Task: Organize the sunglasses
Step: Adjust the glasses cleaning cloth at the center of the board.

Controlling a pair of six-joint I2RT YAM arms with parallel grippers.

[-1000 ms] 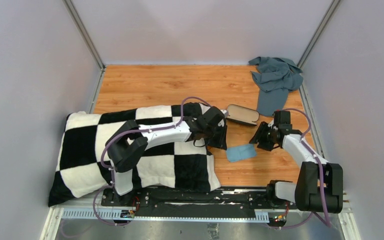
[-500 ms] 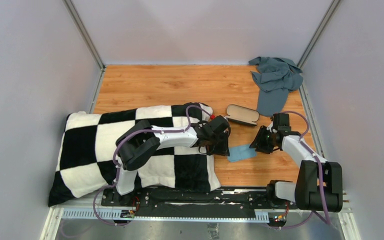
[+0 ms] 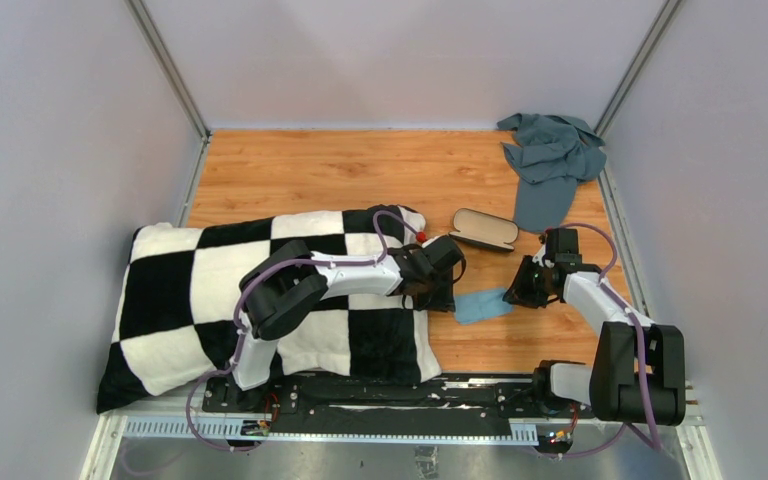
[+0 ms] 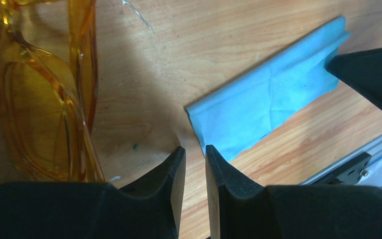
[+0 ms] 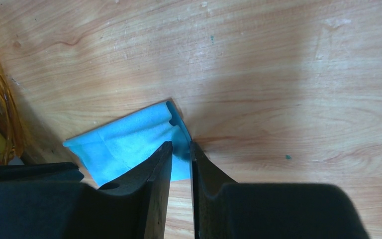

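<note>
Sunglasses (image 4: 45,99) lie beside left tool (image 4: 195,149), pressed almost together; right tool (image 5: 180,147) is closing on cloth (image 5: 124,144) corner, so lift slowly, clear of frames.

Checkered blanket (image 3: 175,290), open case (image 3: 485,229), blue cloth (image 3: 480,305), grey garment (image 3: 552,155)

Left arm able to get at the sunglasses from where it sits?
Probably yes. The sunglasses lie on the table beside the left gripper, nothing between them. Its jaws are nearly shut at the blue cloth, so it would need to open and shift sideways.
</note>
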